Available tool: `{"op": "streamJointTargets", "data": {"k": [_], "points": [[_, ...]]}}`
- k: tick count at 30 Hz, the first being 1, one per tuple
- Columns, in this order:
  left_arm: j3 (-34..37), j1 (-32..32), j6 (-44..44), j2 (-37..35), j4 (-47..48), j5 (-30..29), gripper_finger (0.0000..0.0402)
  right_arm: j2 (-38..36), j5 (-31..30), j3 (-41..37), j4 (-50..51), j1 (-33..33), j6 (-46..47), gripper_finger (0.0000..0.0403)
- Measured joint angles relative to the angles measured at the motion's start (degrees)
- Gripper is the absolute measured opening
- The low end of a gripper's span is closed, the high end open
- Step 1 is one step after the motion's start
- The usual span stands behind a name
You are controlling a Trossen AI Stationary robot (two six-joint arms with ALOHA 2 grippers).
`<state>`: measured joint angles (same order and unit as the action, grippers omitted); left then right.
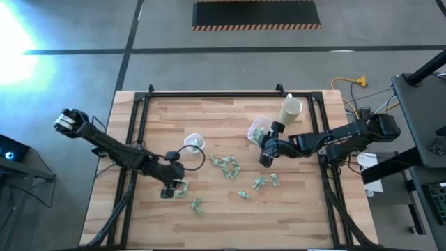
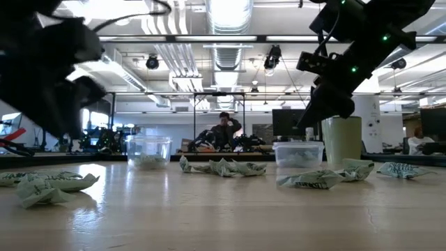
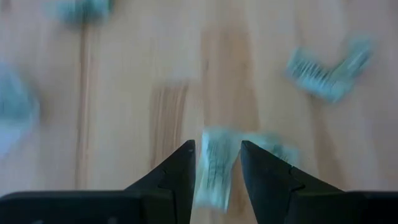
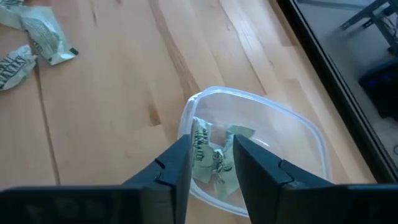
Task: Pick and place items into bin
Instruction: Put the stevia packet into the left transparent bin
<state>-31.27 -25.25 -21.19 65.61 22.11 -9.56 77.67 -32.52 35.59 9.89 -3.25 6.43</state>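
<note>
1. The left gripper (image 3: 216, 163) is low over the table (image 1: 230, 209), its fingers closed on one pale green piece (image 3: 214, 171).
2. The right gripper (image 4: 211, 163) hangs above a clear tub (image 4: 311, 146) and holds nothing.
3. Loose pieces (image 1: 226, 166) lie between both grippers.

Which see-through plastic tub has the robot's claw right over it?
The clear plastic tub beside the tall cream cup. The right gripper hangs over it with nothing between its fingers; the other tub stands apart.
</note>
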Motion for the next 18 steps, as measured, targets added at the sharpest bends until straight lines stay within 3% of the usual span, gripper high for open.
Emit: {"op": "streamJointTargets", "data": {"k": [18], "points": [[2.05,-0.29,-5.48,7.08,-1.57,1.46,0.0112,-0.05,1.67,0.00,-0.35,-0.28,0.04,0.0091]]}}
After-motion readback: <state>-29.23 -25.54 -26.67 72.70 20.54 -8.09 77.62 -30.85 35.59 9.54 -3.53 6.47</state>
